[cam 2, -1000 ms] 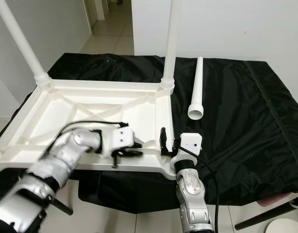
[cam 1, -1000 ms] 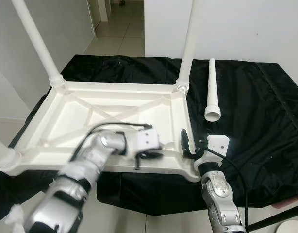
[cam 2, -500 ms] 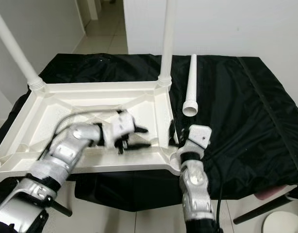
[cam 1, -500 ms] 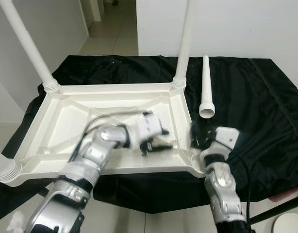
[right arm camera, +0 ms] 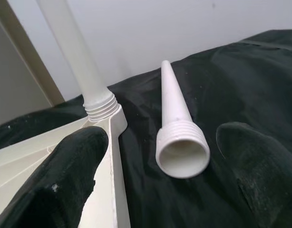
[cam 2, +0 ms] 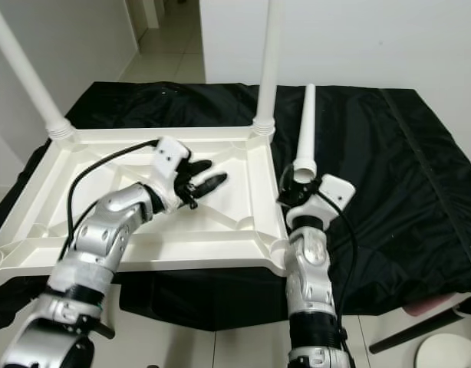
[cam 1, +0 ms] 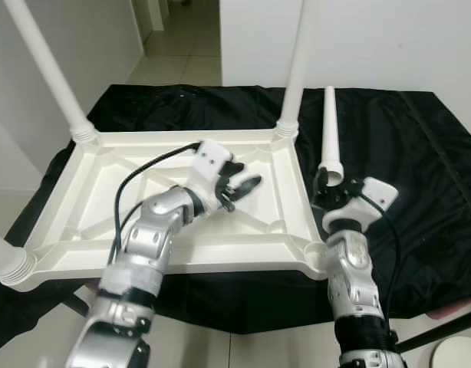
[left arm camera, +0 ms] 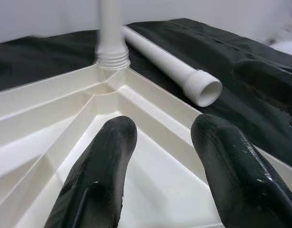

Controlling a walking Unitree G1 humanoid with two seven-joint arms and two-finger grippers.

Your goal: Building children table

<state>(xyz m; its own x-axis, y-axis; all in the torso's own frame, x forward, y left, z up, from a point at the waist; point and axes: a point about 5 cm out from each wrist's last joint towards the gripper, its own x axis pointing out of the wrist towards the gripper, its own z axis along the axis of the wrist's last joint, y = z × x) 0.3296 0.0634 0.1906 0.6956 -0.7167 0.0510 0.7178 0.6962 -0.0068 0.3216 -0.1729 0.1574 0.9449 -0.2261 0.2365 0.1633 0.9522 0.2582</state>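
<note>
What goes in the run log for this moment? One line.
right tool open, facing loose leg | left tool open over tabletop | three legs fitted

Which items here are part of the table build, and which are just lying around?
Part of the build:
- upturned white plastic tabletop
- screwed-in white plastic legs
- loose white plastic leg on the black cloth
- open right end effector facing its threaded end

Just around:
- round white object on the floor

The upturned table (cam 1: 105,222) lies on the cloth (cam 1: 404,176); the loose leg (cam 1: 330,138) lies just right of it.
</note>
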